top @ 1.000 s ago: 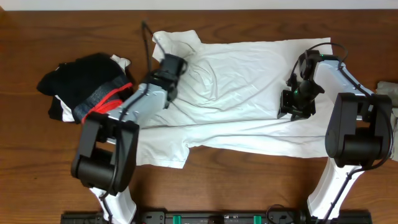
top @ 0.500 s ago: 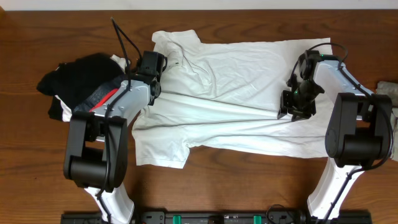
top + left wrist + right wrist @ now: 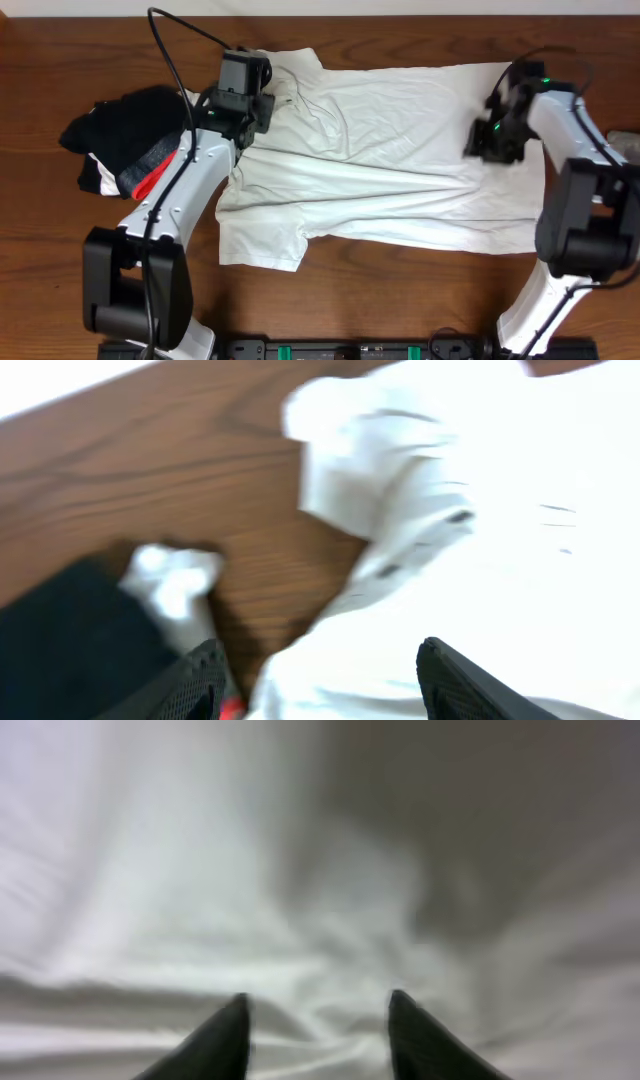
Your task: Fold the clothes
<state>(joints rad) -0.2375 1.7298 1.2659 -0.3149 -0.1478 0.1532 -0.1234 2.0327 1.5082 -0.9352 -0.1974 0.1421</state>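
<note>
Now the left hand (image 3: 320, 670) and right hand (image 3: 315, 1020), both spread, have shifted up the white shirt (image 3: 390, 140).

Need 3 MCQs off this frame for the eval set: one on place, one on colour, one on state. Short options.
1. Where does the dark clothes pile lie?
A. On the middle of the shirt
B. On the table beside the shirt, on the left arm's side
C. By the right arm's base

2. What colour is the spread-out shirt?
A. Blue
B. Red
C. White

3. What state is the left claw in?
A. Open, nothing between its fingers
B. Shut on a sleeve
C. Shut on the dark pile

Answers:
1 B: the overhead view shows the pile on the wood next to the sleeve on that side.
2 C: the cloth reads white in every view.
3 A: the left wrist view shows the fingers wide apart above the cloth.
</note>
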